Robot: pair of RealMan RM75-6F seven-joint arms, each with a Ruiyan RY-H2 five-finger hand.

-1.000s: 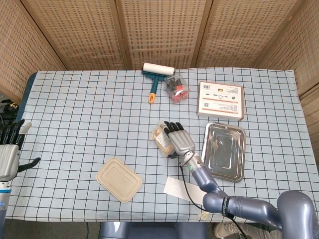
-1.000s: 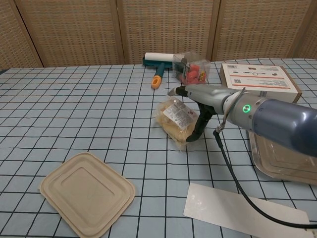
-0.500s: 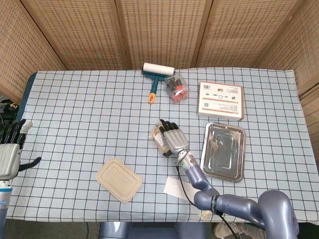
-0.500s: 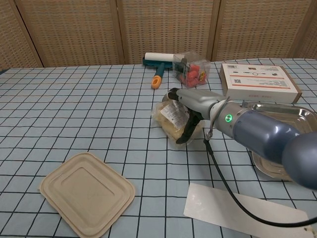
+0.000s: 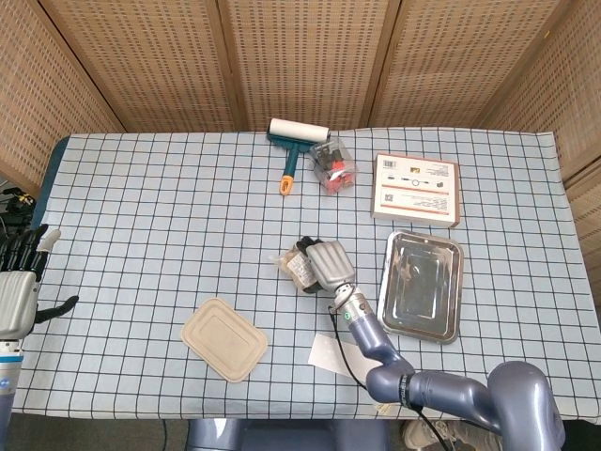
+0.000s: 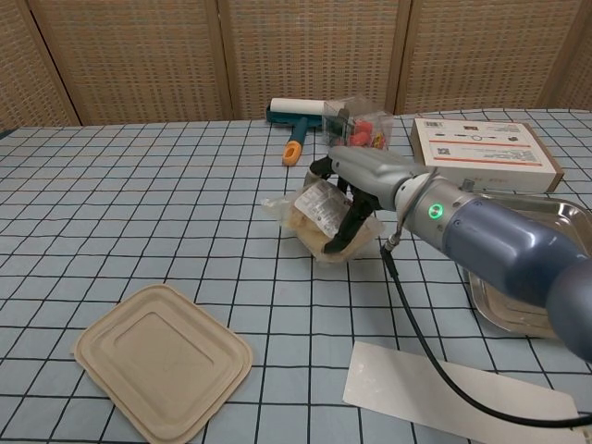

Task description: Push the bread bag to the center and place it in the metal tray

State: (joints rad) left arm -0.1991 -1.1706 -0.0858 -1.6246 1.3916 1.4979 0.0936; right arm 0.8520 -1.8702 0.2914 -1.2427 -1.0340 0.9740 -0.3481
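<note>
The bread bag is a clear packet of tan bread with a white label, lying near the table's middle. My right hand grips it from the right, fingers curled over its top and far side. The bag sits tilted, its crumpled end sticking out to the left. The metal tray lies just right of the hand, nothing inside. My left hand hovers at the table's far left edge, fingers apart and holding nothing; only the head view shows it.
At the back stand a lint roller, a clear box of red items and a white carton. A beige lid and a white card lie near the front edge.
My right hand's fingers went from lying flat beside the bag to curling around it. The bag shifted slightly left and tilted. The left hand stayed put.
</note>
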